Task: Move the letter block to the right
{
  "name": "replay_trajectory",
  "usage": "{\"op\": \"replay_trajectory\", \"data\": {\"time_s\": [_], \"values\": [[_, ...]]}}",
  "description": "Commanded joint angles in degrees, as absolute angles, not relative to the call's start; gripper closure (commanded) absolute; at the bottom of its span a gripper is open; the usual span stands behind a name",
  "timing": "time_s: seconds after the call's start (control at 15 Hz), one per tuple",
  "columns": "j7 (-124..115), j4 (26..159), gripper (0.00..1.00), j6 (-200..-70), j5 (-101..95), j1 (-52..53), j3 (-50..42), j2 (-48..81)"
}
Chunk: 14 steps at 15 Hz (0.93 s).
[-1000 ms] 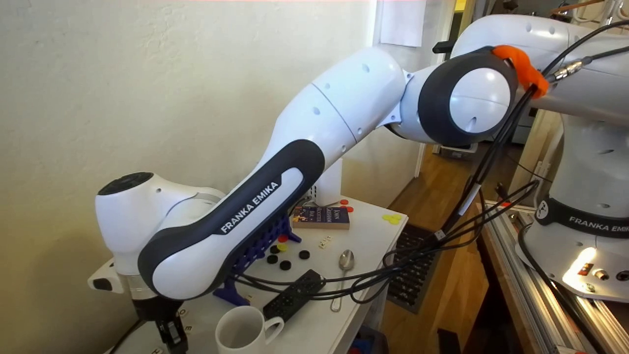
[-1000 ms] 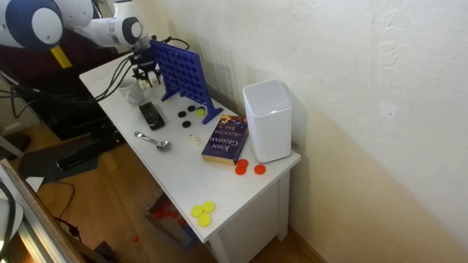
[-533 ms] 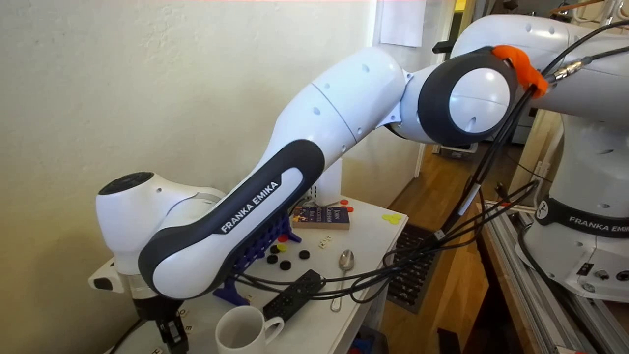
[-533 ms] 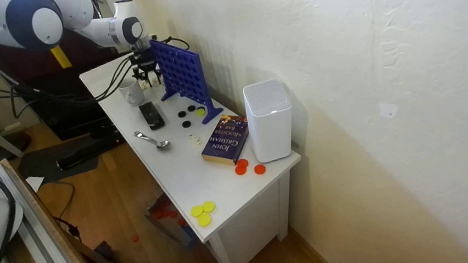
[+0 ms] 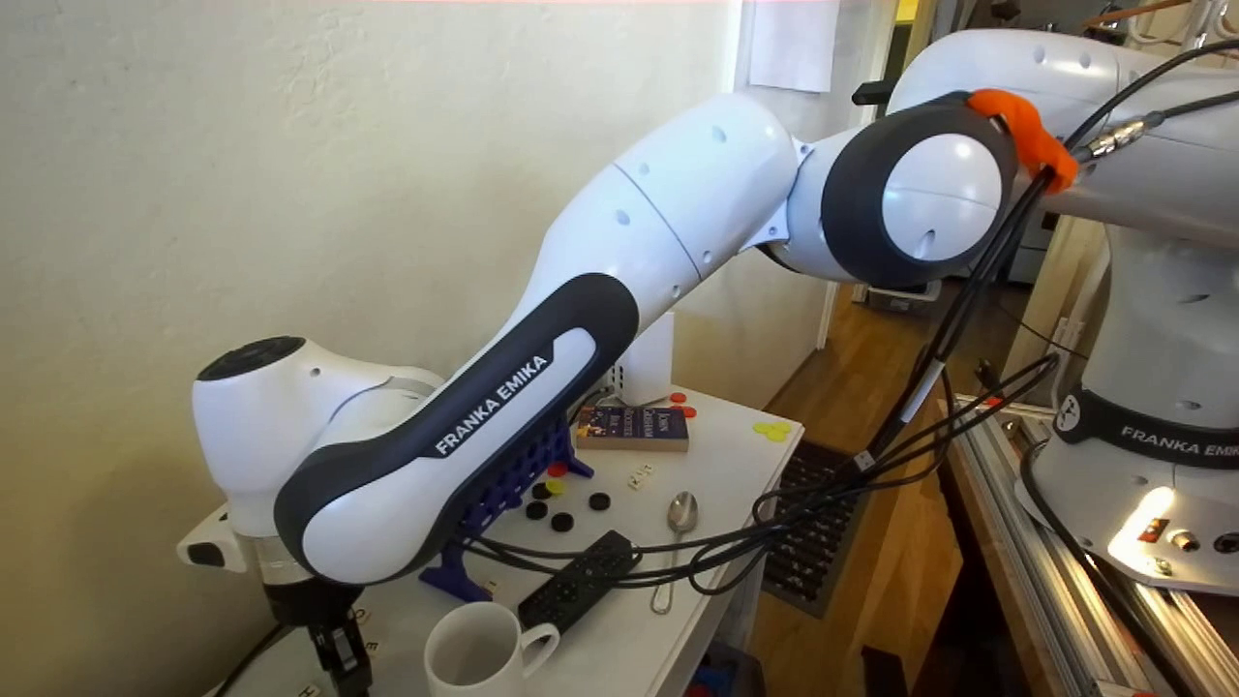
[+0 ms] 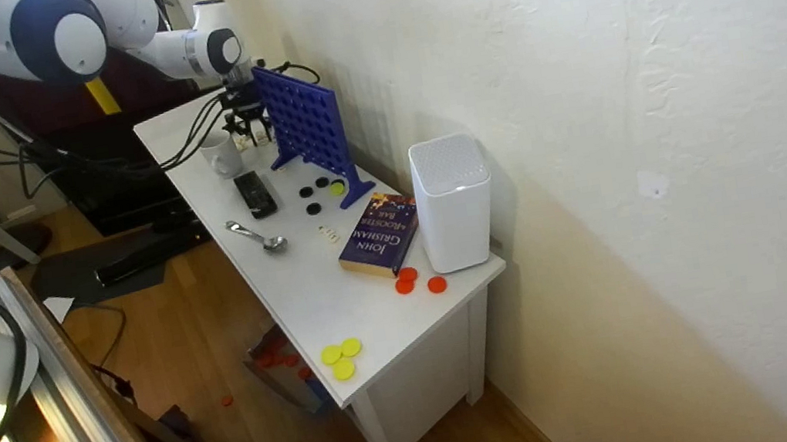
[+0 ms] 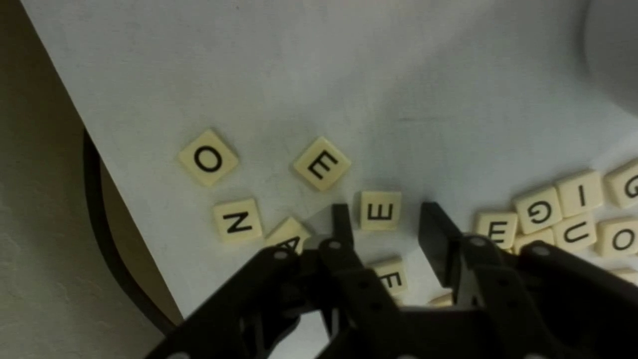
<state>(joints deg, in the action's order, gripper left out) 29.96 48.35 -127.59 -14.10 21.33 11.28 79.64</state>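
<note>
Cream letter block (image 7: 380, 211) with black E, black pincer (image 7: 385, 213), blue rack (image 6: 304, 121), yellow discs (image 6: 343, 370)

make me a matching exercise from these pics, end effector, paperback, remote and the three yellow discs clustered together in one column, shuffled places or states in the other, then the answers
Column one
1. end effector
2. John Grisham paperback
3. remote control
4. cluster of three yellow discs

Column two
A. next to the white mug
B. near a corner of the white table
C. open, an E tile showing in its gap in the wrist view
D. beside the tall white router-like box

Right pairs: 1-C, 2-D, 3-A, 4-B
</note>
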Motion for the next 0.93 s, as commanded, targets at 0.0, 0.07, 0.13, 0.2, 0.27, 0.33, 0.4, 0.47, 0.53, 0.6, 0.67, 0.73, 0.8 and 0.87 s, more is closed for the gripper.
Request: {"op": "replay_trajectory", "data": {"time_s": [0.0,0.07,0.13,0.2,0.27,0.33,0.4,0.47,0.53,0.6,0.67,0.73,0.8,0.87], "values": [[30.7,48.0,0.57,-127.4,-13.6,20.9,11.8,80.1],[30.7,48.1,0.57,-127.4,-13.6,20.8,11.9,80.1],[30.8,48.1,0.58,-127.3,-13.6,20.8,11.9,80.1],[30.8,48.2,0.59,-127.3,-13.6,20.8,11.9,80.1],[30.8,48.2,0.59,-127.4,-13.6,20.8,12.0,80.2],[30.8,48.2,0.63,-127.3,-13.5,20.8,12.0,80.2],[30.8,48.3,0.63,-127.3,-13.5,20.7,12.0,80.2],[30.8,48.4,0.68,-127.4,-13.5,20.7,12.0,80.1],[30.8,48.4,0.70,-127.4,-13.5,20.7,12.0,80.1],[30.8,48.6,0.83,-127.4,-13.5,20.7,12.1,80.0],[30.9,48.6,0.96,-127.3,-13.6,20.7,12.0,79.8],[30.8,48.7,0.99,-127.3,-13.7,20.8,12.0,79.5],[30.7,48.8,0.95,-127.0,-13.8,21.0,11.9,78.8],[30.4,48.9,0.95,-127.1,-13.9,21.1,11.9,78.0]]}}
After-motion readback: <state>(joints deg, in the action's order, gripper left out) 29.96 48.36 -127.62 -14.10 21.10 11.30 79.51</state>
